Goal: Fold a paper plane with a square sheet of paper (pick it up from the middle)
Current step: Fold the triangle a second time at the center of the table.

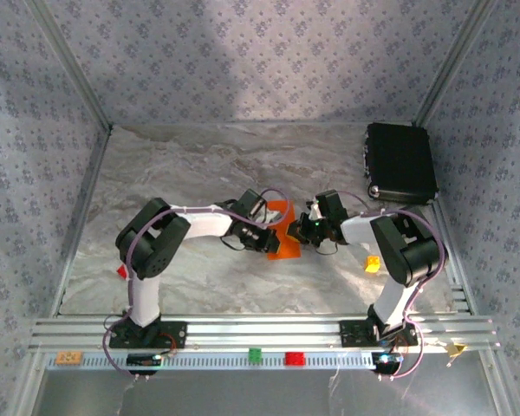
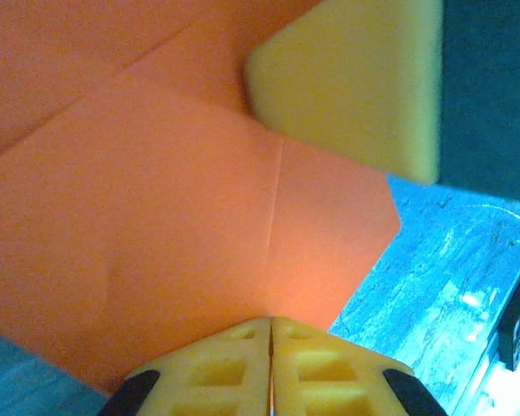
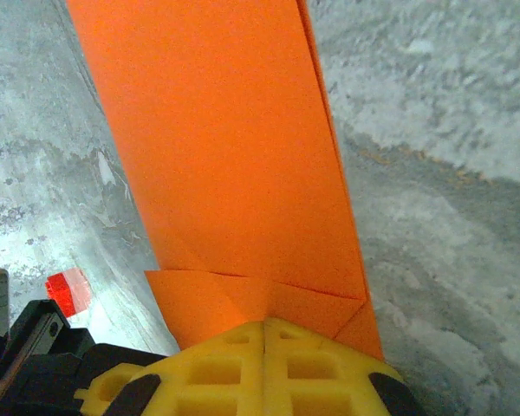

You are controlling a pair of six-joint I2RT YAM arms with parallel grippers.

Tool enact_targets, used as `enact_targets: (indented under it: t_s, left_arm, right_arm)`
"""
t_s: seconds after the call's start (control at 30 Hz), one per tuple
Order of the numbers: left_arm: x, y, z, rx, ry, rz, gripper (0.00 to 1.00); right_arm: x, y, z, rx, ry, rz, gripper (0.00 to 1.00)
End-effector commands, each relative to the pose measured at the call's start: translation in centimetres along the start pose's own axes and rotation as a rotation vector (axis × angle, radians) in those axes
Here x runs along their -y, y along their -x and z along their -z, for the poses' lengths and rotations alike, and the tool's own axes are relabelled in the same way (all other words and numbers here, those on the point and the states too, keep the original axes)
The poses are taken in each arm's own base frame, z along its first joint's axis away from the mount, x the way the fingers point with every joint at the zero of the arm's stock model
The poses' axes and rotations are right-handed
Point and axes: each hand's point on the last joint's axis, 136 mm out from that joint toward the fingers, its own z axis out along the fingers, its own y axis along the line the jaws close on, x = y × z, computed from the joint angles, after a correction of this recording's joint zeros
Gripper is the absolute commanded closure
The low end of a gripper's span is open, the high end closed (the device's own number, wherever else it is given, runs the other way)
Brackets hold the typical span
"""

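Note:
The square sheet of paper [image 1: 282, 232], bright orange, lies on the marble table between both arms and is partly folded. In the left wrist view the paper [image 2: 156, 217] shows a centre crease and an angled corner. My left gripper [image 2: 270, 328] is shut on its near edge. The right gripper's yellow finger [image 2: 347, 78] presses the sheet from the upper right. In the right wrist view the paper [image 3: 225, 147] is a long strip with two folded flaps near my right gripper [image 3: 264, 328], which is shut on it. In the top view, left gripper [image 1: 264, 234] and right gripper [image 1: 302, 230] meet at the paper.
A black box [image 1: 401, 162] lies at the back right. A small yellow-orange block [image 1: 373, 263] sits by the right arm. A small red block [image 1: 121, 271] lies by the left arm and also shows in the right wrist view [image 3: 68, 292]. Patterned walls enclose the table.

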Motion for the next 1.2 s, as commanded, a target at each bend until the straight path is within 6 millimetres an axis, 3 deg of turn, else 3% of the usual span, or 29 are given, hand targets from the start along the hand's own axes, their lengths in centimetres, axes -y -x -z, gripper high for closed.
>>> enact_targets:
  t_s: [0.0, 0.17, 0.47, 0.87, 1.0, 1.17]
  left_arm:
    - [-1.1, -2.8, 0.3, -0.066, 0.049, 0.028, 0.92]
    - [-1.0, -2.8, 1.0, -0.043, 0.060, 0.012, 0.91]
    - [1.6, -0.9, 2.2, 0.023, 0.021, -0.053, 0.88]
    - [-1.8, -3.6, 0.1, -0.075, 0.085, 0.039, 0.92]
    - [-1.4, -4.2, 0.4, -0.067, 0.063, 0.043, 0.92]
    - [0.9, -2.4, 2.0, -0.001, 0.023, -0.008, 0.91]
  right_arm:
    - [3.2, -0.3, -0.1, 0.002, -0.106, -0.051, 1.00]
    - [2.9, -0.2, -0.2, 0.001, -0.099, -0.048, 1.00]
    - [2.6, -0.3, -0.3, 0.000, -0.097, -0.042, 1.00]
    - [2.6, -0.3, -0.4, -0.004, -0.095, -0.040, 1.00]
    - [2.2, 0.0, -0.3, 0.001, -0.086, -0.031, 1.00]
    - [0.5, 0.6, -0.2, 0.021, -0.035, 0.014, 1.00]
